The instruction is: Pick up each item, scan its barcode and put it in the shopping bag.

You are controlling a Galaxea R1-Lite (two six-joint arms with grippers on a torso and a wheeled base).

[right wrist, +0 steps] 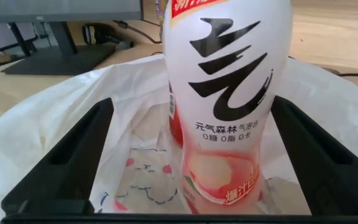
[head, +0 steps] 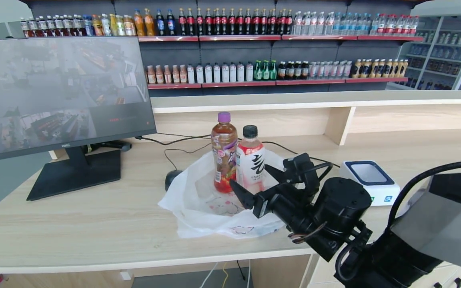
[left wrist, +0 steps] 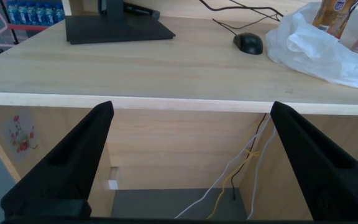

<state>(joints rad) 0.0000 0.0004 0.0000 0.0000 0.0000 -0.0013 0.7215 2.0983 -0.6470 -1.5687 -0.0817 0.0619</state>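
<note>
Two bottles stand upright side by side in the crumpled white shopping bag (head: 198,204) on the counter: a purple-capped tea bottle (head: 224,154) and a white bottle with a black cap (head: 250,162). My right gripper (head: 257,185) is open just in front of the white bottle, low near its base. In the right wrist view the white bottle (right wrist: 229,112) stands between the spread fingers (right wrist: 73,162) without touching them, with bag (right wrist: 55,118) folds around it. My left gripper (left wrist: 191,168) is open and holds nothing, in front of the counter's front edge.
A white barcode scanner (head: 368,182) sits on the counter right of the bag. A black mouse (head: 172,178) and cables lie behind the bag; a monitor (head: 60,92) on its stand occupies the left. Bare counter (head: 94,232) lies left of the bag.
</note>
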